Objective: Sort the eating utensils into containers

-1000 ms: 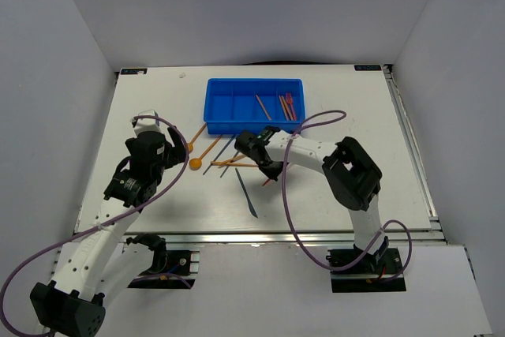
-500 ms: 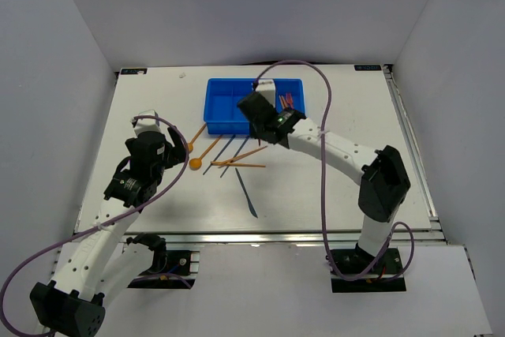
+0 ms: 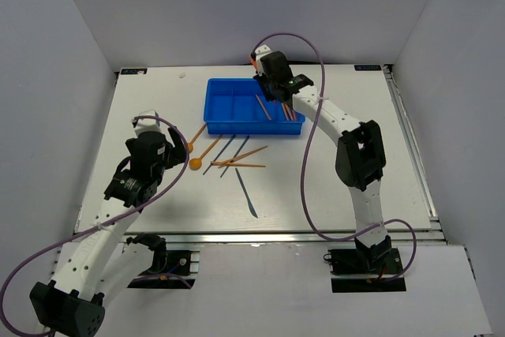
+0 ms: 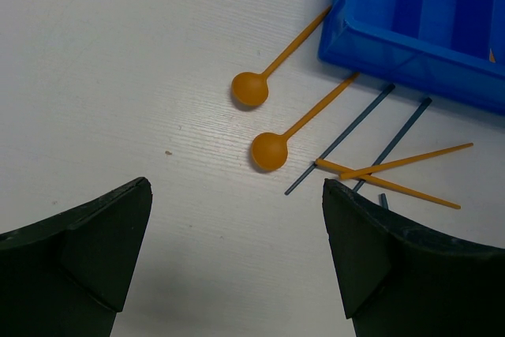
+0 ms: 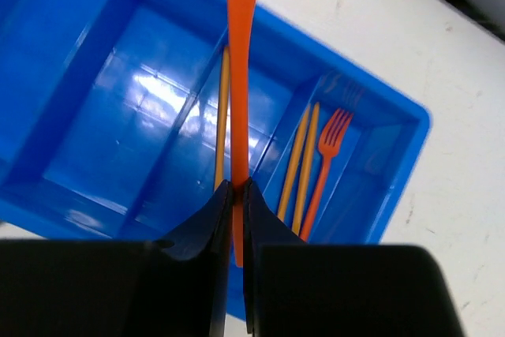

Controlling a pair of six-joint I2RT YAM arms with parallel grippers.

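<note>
So far few pieces (image 5: 333, 133) lie in the blue tray (image 3: 213, 108) by the worktop's far edge; my right hand (image 5: 237, 195), clamped on an orange utensil (image 5: 241, 37), hovers above it, spoons (image 4: 269, 151) and sticks (image 4: 410, 159) unsorted, left hand (image 4: 237, 258) apart.

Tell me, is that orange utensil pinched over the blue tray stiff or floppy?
Probably fairly stiff: the orange utensil stands straight out of the shut right gripper without sagging. Likely very light, being so thin and narrow. Its smooth surface might slip in a loose pinch.
</note>
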